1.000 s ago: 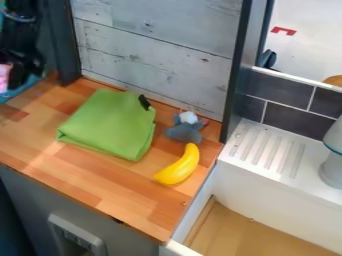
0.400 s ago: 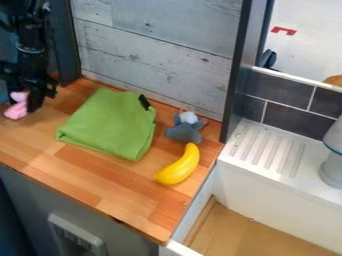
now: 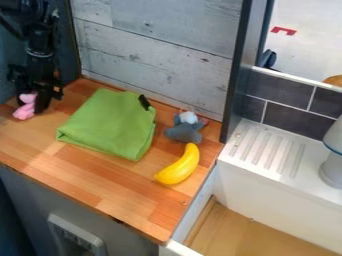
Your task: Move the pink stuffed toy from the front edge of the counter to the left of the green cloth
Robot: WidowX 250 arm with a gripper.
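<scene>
gripper (image 3: pixel 31 103): located at the left of the desk (image 3: pixel 100 180). fingers (image 3: pixel 44 101): closed around a pink soft toy (image 3: pixel 24 112). folded green cloth (image 3: pixel 110 125): lies between the gripper and a grey plush toy (image 3: pixel 184 133). yellow banana (image 3: pixel 179 168): lies on the near side of the plush toy. plank wall (image 3: pixel 153 55): bounds the far side. ribbed white drainer (image 3: pixel 267 150): at right.

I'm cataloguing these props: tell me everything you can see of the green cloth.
The green cloth lies folded on the wooden counter, roughly four-sided, matte and plain, with soft rounded edges. A small black piece shows at its far right corner. The yellow banana and gray plush toy lie to its right, not touching it.
</scene>
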